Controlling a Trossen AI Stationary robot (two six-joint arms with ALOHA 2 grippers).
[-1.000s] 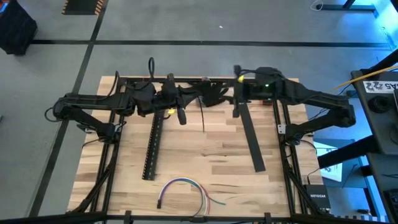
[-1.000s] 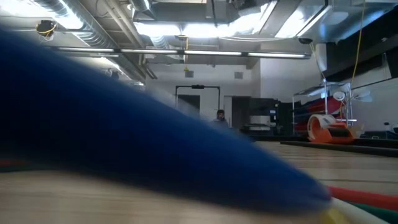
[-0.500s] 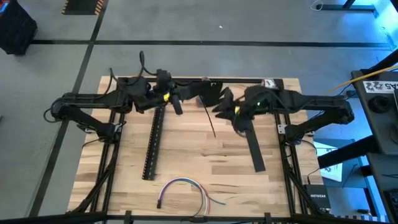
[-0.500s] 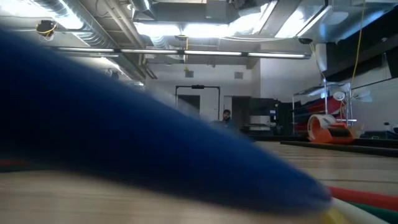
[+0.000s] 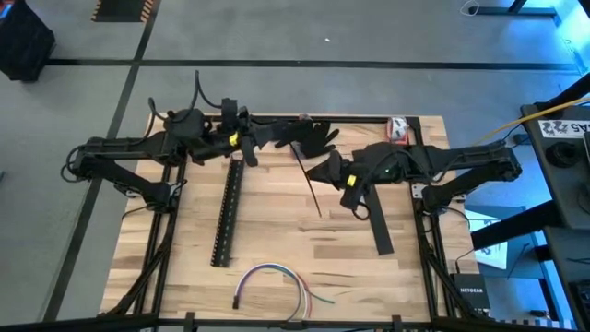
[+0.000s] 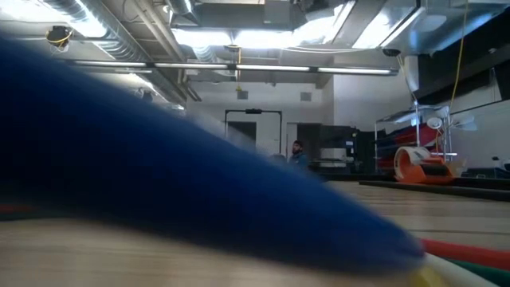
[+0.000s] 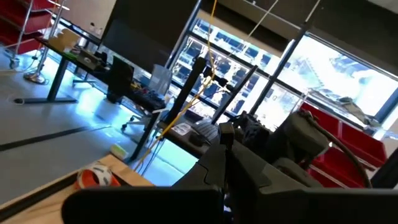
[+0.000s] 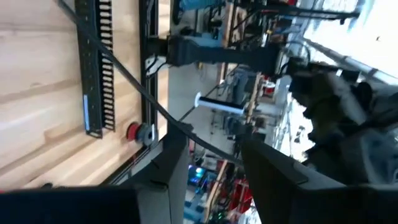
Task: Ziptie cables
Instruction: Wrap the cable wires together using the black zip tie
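Open bare wood across the middle and near-right of the light wooden table point(image 5: 277, 231), hemmed left and right by the dark frame rails point(image 5: 161, 249) along both side edges. Left of centre, long black slotted plastic channel point(image 5: 226, 212), lengthwise from far to near; right of centre, flat black bar point(image 5: 373, 214), likewise far to near. At the middle of the near edge, well apart from both arms, the cables point(image 5: 273, 279): thin white, blue-purple and dark wires bent into an arch, crown toward the far side, both ends toward the near edge, overall span left to right, dark tip at the near left. Left gripper point(image 5: 260, 140) at the far edge above the channel's far end, fingers together; held or not, impossible to tell. Right gripper point(image 5: 318, 172) point(image 8: 214, 149) near table centre, aimed left, fingers apart with a thin straight dark strip point(image 5: 309, 182) point(image 8: 124, 71) crossing the gap. Dark heap point(image 5: 313, 136) at the far edge, hard to make out. Low view mostly blocked by a blurred blue mass point(image 6: 159, 159); small distant person point(image 6: 296, 151) beyond.
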